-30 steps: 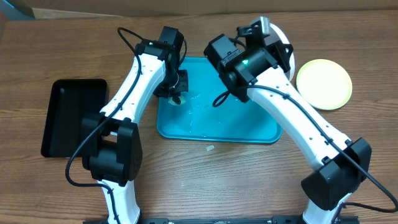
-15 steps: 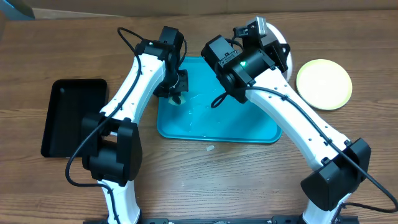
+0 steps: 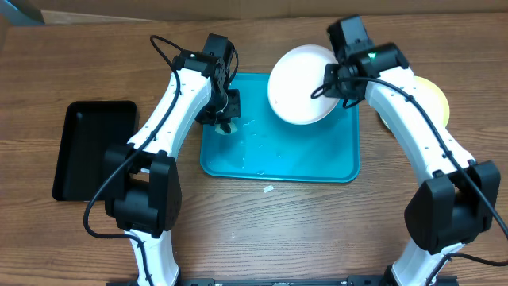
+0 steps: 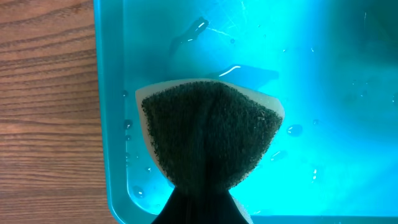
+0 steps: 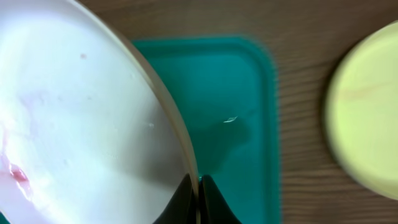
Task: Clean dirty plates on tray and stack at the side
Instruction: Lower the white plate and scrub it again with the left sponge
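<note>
**Overhead.** Left hand (image 3: 225, 121): clamped on a dark sponge (image 3: 227, 127), held low over the tray (image 3: 278, 163) just beneath it, probably parked ready for wiping; contact unclear. Right hand (image 3: 330, 86): closed on the rim of the white plate (image 3: 298, 83), which is lifted and tilted over the tray, its face turned towards the sponge hand. Yellow-green plate (image 3: 439, 97): on the worktop (image 3: 317, 230) outboard of the right hand, apparently the start of the stack. Black tray (image 3: 91, 147): outboard of the left hand.

**Left wrist.** Sponge fans out ahead of the shut fingers, above the wet tray floor.

**Right wrist.** Fingers pinch the plate's edge. A reddish smear (image 5: 15, 174) shows on its face, so wiping is pending.
</note>
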Action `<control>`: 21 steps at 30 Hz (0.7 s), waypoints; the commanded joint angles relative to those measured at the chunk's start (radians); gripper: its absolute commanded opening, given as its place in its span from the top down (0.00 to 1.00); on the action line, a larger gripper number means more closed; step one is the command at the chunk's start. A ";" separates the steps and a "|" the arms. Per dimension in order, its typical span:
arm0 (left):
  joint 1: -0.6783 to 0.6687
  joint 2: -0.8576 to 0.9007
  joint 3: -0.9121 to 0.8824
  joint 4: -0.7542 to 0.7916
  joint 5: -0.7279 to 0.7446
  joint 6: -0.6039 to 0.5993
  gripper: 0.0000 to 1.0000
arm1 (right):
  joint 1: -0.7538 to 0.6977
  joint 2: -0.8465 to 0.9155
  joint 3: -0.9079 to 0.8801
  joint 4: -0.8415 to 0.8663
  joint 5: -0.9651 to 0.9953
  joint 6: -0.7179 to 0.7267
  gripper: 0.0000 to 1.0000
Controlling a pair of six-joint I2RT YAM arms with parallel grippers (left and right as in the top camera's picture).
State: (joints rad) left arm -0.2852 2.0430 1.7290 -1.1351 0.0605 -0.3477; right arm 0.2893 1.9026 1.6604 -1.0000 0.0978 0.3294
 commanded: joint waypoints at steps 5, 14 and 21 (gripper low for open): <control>0.003 0.010 0.007 0.014 0.012 0.003 0.96 | 0.018 -0.029 -0.273 0.212 -0.235 0.072 0.96; 0.000 0.010 0.007 0.090 0.256 0.103 0.96 | 0.029 -0.028 -0.410 0.390 -0.344 0.121 0.96; -0.055 0.018 0.007 0.156 0.304 0.104 0.96 | 0.086 -0.028 -0.467 0.451 -0.195 0.254 0.96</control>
State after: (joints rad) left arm -0.3042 2.0434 1.7287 -0.9909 0.3080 -0.2741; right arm 0.3473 1.9026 1.2201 -0.5625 -0.1703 0.4908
